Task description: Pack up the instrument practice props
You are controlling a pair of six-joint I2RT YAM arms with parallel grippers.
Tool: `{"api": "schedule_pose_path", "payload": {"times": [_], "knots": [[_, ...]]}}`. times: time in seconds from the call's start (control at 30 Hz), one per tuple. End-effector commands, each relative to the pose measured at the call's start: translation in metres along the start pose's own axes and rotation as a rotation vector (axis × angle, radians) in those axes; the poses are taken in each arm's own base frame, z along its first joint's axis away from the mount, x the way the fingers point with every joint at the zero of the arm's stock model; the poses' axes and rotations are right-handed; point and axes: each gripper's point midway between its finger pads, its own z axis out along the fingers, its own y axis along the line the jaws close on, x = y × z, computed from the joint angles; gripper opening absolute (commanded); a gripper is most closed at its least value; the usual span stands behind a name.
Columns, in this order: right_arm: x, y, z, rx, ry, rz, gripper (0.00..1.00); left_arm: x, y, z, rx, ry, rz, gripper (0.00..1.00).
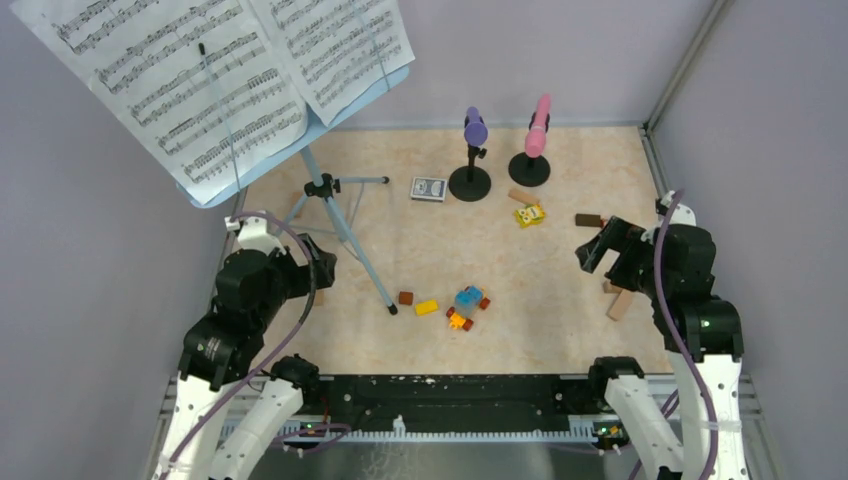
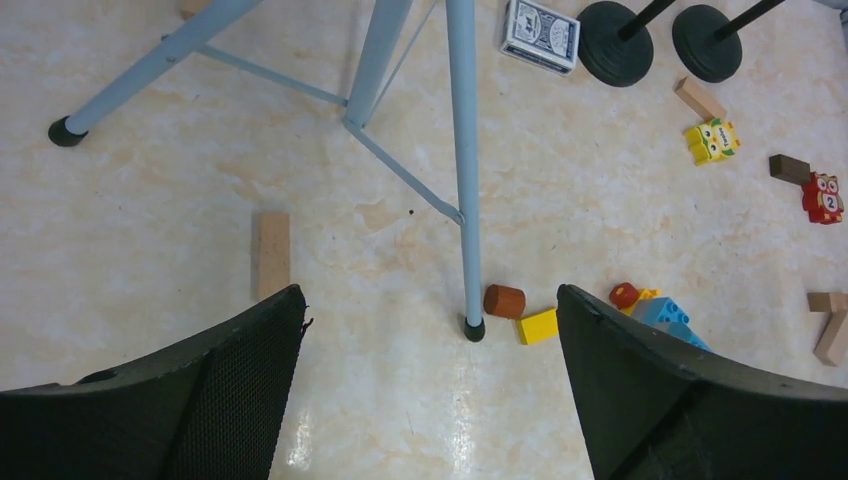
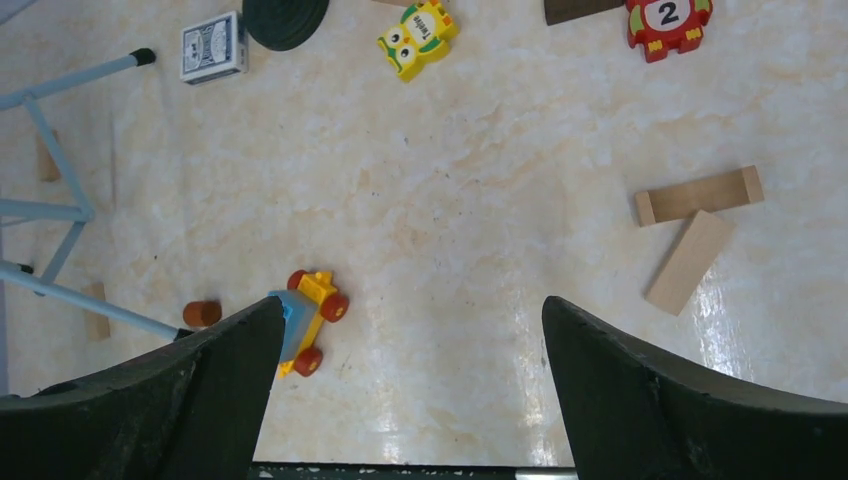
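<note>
Claws, both: L claw (image 1: 318, 268) spread wide, nothing between its fingers. R claw (image 1: 592, 250) likewise spread, empty.

Position:
- L claw hangs over table (image 1: 560, 290) at left, just beside tripod legs (image 1: 345, 235). Wrist view: near leg's foot lies ahead, between the 2 fingers. Brown cylinder (image 2: 504, 300) and yellow brick (image 2: 538, 326) sit just beside that foot.
- R claw hangs at right side, near 2 wooden blocks (image 3: 700, 225). Toy car (image 3: 315, 300) is partly hidden behind 1 finger.

Task items, none packed:
- Music desk (image 1: 395, 85), pale blue, stands rear left on its tripod, tilted. Sheet-music pages (image 1: 200, 80) are spread across it.
- Purple mic (image 1: 475, 128) sits upright in holder, round base (image 1: 470, 183) on table, rear centre.
- Pink mic (image 1: 539, 128) sits in 2nd holder (image 1: 529, 169) just right of the 1st, leaning slightly.
- Both mics are well apart from both claws.

Other: card box (image 1: 429, 189) lies just left of purple mic's base. Yellow owl brick (image 1: 530, 215) lies in front of pink mic's holder.
</note>
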Motion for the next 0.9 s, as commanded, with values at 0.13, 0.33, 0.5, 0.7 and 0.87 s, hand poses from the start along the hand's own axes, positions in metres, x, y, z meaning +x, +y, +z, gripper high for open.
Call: {"api": "schedule_pose_path", "payload": {"times": [0.13, 0.33, 0.5, 0.7, 0.87], "knots": [[-0.02, 0.034, -0.011, -0.195, -0.096, -0.086, 0.99, -0.031, 0.009, -0.01, -0.034, -0.16, 0.053, 0.99], [-0.034, 0.066, -0.01, -0.36, -0.126, -0.084, 0.98, -0.036, 0.007, -0.018, -0.002, -0.231, 0.039, 0.99], [-0.041, 0.095, 0.004, -0.411, -0.13, -0.118, 0.98, -0.032, 0.011, -0.009, -0.01, -0.245, 0.018, 0.99], [0.001, 0.192, 0.032, -0.504, -0.098, -0.34, 0.98, -0.032, 0.026, -0.008, -0.093, -0.262, -0.009, 0.99], [0.046, 0.294, 0.04, -0.78, -0.1, -0.444, 0.96, -0.031, 0.034, -0.008, -0.135, -0.27, -0.033, 0.99]]}}
